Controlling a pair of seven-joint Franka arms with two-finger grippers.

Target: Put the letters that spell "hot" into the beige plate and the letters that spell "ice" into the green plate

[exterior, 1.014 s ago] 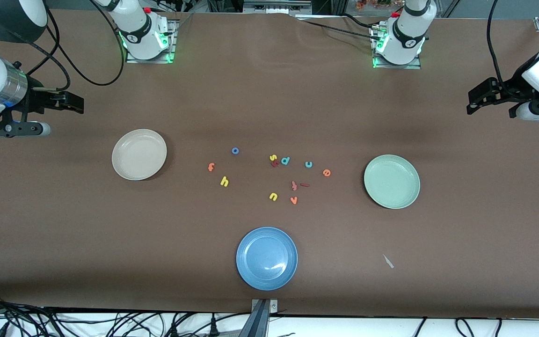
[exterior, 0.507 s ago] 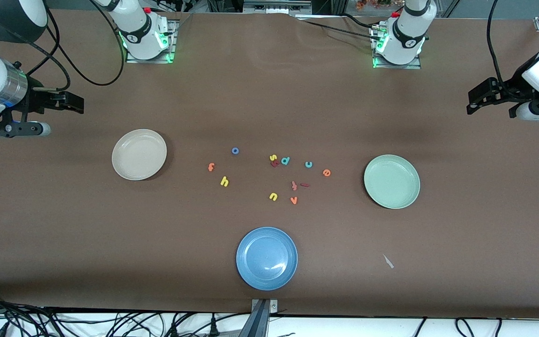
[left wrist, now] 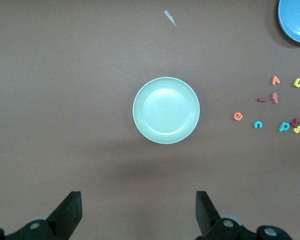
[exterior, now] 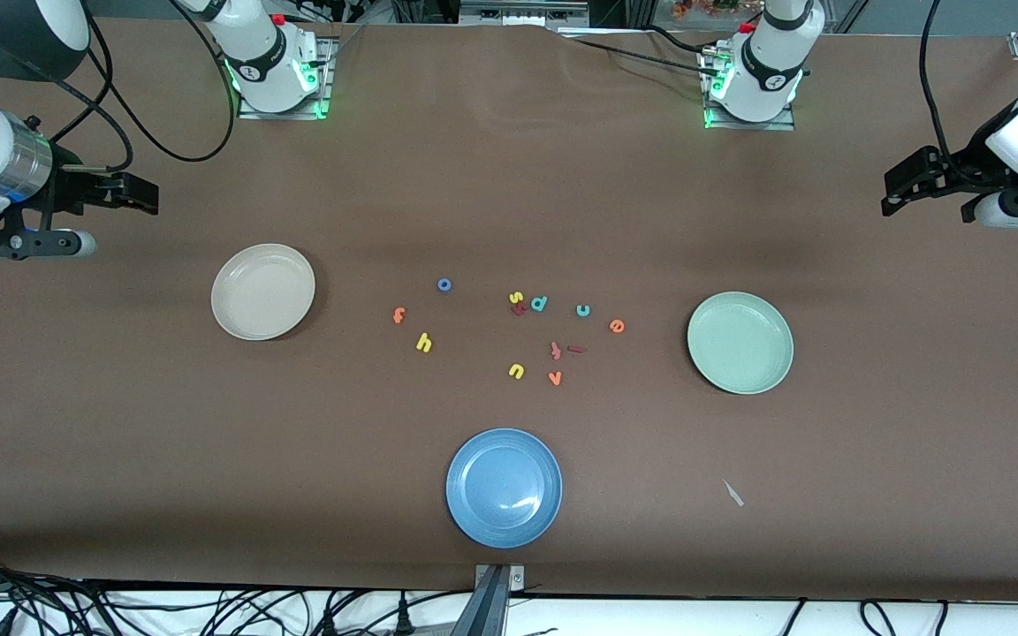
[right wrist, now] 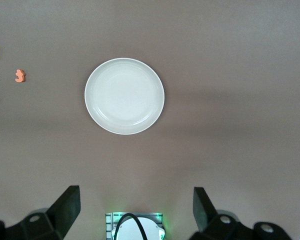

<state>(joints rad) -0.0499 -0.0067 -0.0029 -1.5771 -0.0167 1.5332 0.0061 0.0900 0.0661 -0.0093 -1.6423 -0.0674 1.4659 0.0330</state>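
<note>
The beige plate (exterior: 263, 291) (right wrist: 124, 96) and the green plate (exterior: 740, 343) (left wrist: 166, 110) both lie bare. Between them are scattered the blue "o" (exterior: 444, 284), orange "f" (exterior: 398, 314), yellow "h" (exterior: 423, 342), teal "c" (exterior: 583, 310), orange "e" (exterior: 617, 326) and dark red "i" (exterior: 576, 349). My right gripper (exterior: 140, 196) (right wrist: 135, 196) hangs open in the air at its end of the table, with the beige plate in its wrist view. My left gripper (exterior: 891, 196) (left wrist: 138, 200) hangs open at its end, looking onto the green plate. Neither holds anything.
A blue plate (exterior: 504, 488) lies nearest the front camera. Among the letters are a yellow "u" (exterior: 516, 371), orange "v" (exterior: 554, 378), teal "d" (exterior: 539, 304), yellow "s" (exterior: 516, 298) and pinkish "t" (exterior: 555, 350). A small pale scrap (exterior: 733, 493) lies near the front edge.
</note>
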